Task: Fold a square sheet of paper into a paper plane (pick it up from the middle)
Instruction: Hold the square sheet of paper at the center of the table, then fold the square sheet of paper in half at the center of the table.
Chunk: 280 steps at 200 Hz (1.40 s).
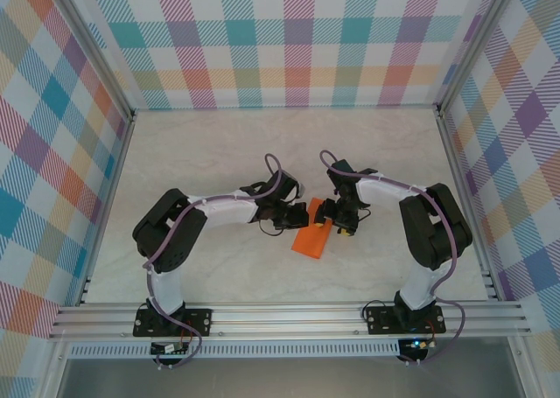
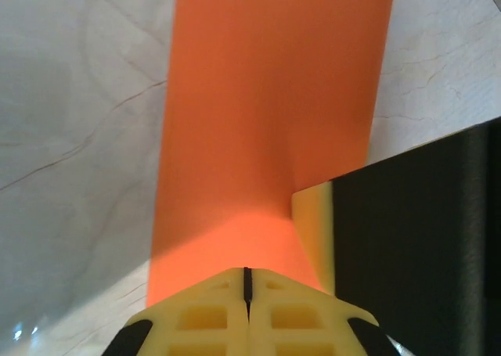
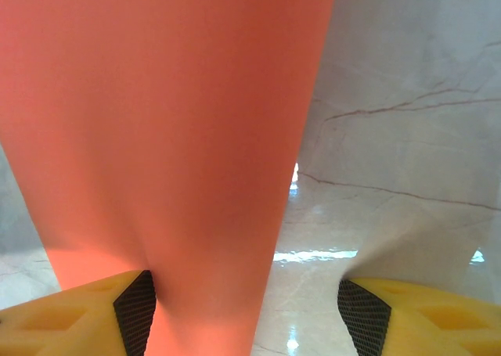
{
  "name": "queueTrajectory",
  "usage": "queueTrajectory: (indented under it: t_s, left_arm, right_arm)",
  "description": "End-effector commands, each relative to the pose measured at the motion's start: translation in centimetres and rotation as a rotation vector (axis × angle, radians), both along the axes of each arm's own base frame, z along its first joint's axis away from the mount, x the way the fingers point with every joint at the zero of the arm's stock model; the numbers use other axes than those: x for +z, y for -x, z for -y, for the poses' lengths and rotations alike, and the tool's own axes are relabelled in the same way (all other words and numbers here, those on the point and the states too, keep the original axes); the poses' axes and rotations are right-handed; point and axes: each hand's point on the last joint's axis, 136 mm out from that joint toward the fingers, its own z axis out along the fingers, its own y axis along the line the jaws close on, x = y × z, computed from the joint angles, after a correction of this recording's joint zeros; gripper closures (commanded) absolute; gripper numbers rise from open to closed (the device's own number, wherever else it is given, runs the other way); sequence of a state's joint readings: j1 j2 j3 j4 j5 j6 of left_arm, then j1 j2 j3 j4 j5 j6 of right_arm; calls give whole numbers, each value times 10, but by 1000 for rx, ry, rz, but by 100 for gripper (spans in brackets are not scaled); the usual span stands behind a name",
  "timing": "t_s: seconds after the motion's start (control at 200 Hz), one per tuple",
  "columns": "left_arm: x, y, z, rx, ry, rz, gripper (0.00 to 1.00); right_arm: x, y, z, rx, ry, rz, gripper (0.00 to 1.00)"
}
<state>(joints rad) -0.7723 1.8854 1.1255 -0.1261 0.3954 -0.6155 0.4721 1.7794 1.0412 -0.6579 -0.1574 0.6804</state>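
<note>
The square sheet of paper (image 1: pixel 312 239) is bright orange and folded into a narrow strip between my two grippers at mid-table. In the left wrist view the paper (image 2: pixel 266 98) runs straight out from my left gripper (image 2: pixel 247 276), whose yellow fingers meet tip to tip and are shut over its middle. My right gripper (image 3: pixel 246 301) is open. The paper (image 3: pixel 156 98) passes between its fingers, lying against the left pad (image 3: pixel 135 305) and apart from the right one. A yellow finger (image 2: pixel 313 231) of the right gripper touches the paper's right side. From above, the left gripper (image 1: pixel 293 216) and right gripper (image 1: pixel 337 216) flank the strip.
The marble-patterned table (image 1: pixel 219 153) is walled by plaid panels on three sides. An aluminium rail (image 1: pixel 289 315) carries both arm bases at the near edge. Bare tabletop lies behind and to both sides of the arms.
</note>
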Motion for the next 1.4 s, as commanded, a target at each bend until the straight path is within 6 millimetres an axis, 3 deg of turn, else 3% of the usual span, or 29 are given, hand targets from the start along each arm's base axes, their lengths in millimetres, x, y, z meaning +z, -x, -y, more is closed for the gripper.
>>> queueTrajectory:
  t_s: [0.0, 0.38, 0.81, 0.9, 1.1, 1.22, 1.395]
  left_arm:
    - [0, 1, 13, -19, 18, -14, 98]
    - [-14, -5, 10, 8, -35, -15, 100]
    - [-42, 7, 1, 0, -130, -42, 100]
    - [-44, 9, -2, 1, -145, -41, 100]
    - [-47, 10, -6, -5, -163, -40, 100]
    - [-47, 10, -6, -9, -166, -38, 100]
    - [-47, 10, -6, -12, -165, -37, 100]
  right_arm:
    - [-49, 19, 18, 18, 105, -74, 31]
    - [-50, 20, 15, 26, 103, -74, 31]
    - [-45, 17, 13, 33, 93, -64, 30]
    - [-34, 12, 9, 27, 72, -31, 28]
    - [20, -3, 9, -14, -4, 134, 25]
    - [43, -6, -4, -37, -147, 199, 38]
    - [56, -10, -35, -19, -344, 220, 76]
